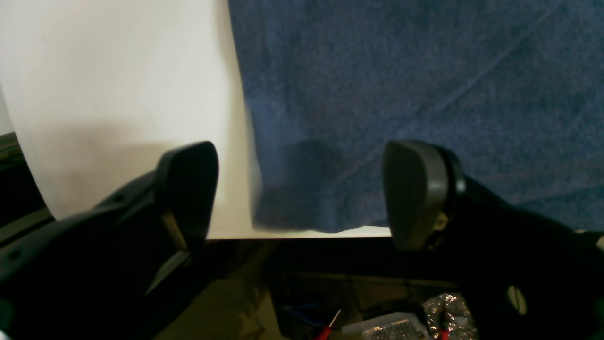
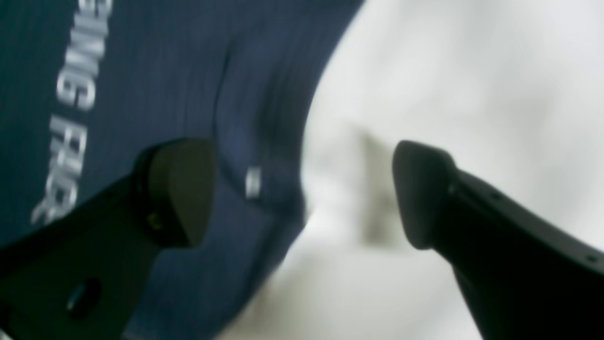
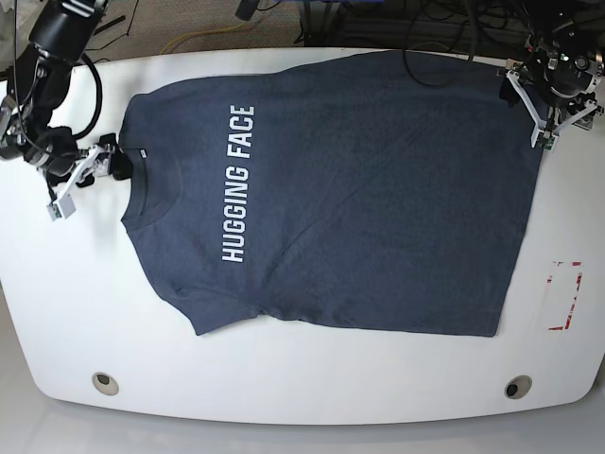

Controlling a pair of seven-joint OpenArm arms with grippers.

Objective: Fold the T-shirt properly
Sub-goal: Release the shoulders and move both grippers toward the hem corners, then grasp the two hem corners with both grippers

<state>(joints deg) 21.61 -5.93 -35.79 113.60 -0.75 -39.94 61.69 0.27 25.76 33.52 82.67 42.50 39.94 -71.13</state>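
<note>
Right gripper [image 3: 83, 180] is seen gaping wide at the ribbed collar of the heathered navy T-shirt [image 3: 359, 189], spread flat on the white table [image 3: 284, 378], "HUGGING FACE" printed in white capitals, left gripper [image 3: 546, 106] spread wide at the hem corner.

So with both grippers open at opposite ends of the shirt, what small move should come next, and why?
Probably lower and close both. The T-shirt lies flat on the table, unfolded. The left gripper stands open over the hem corner at the table's edge, and the right gripper is open astride the collar edge, gripping nothing. Pinching both ends would likely let the arms start a lengthwise fold.
</note>
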